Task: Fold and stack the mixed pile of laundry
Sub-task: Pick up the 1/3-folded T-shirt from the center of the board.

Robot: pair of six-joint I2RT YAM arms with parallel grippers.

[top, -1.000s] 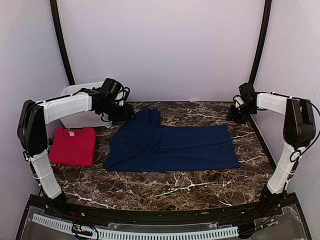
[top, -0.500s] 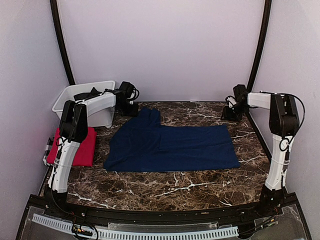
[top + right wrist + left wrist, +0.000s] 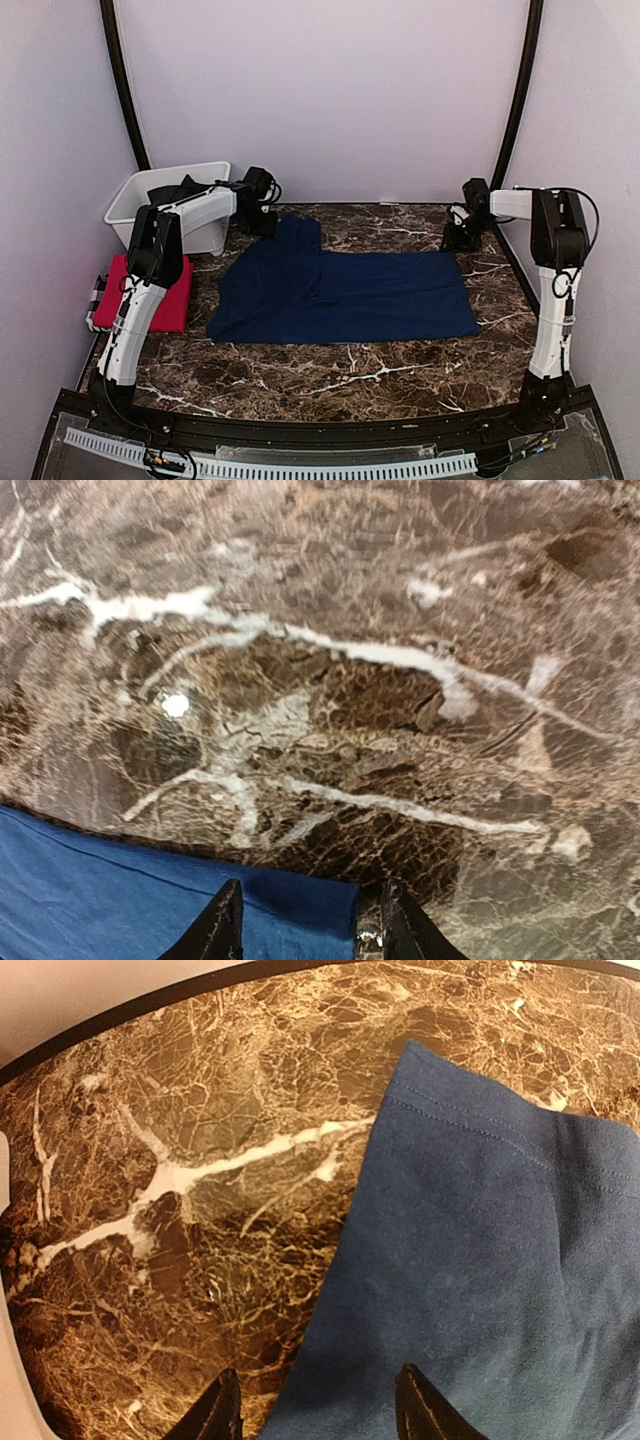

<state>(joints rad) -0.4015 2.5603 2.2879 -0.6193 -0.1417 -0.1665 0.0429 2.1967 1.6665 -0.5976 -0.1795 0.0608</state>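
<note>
My left gripper hangs over the 11 o'clock end of the navy blue T-shirt. Its jaws are wide apart and hold nothing, and the cloth's edge runs beneath the gap. My right gripper is spread just as wide, also empty, above the shirt's 2 o'clock corner. Whether either one touches the cloth I can't tell. The shirt lies spread mid-way across the marble table. At its 9 o'clock sits the folded red T-shirt. At 10 o'clock, the white bin holds a dark garment.
</note>
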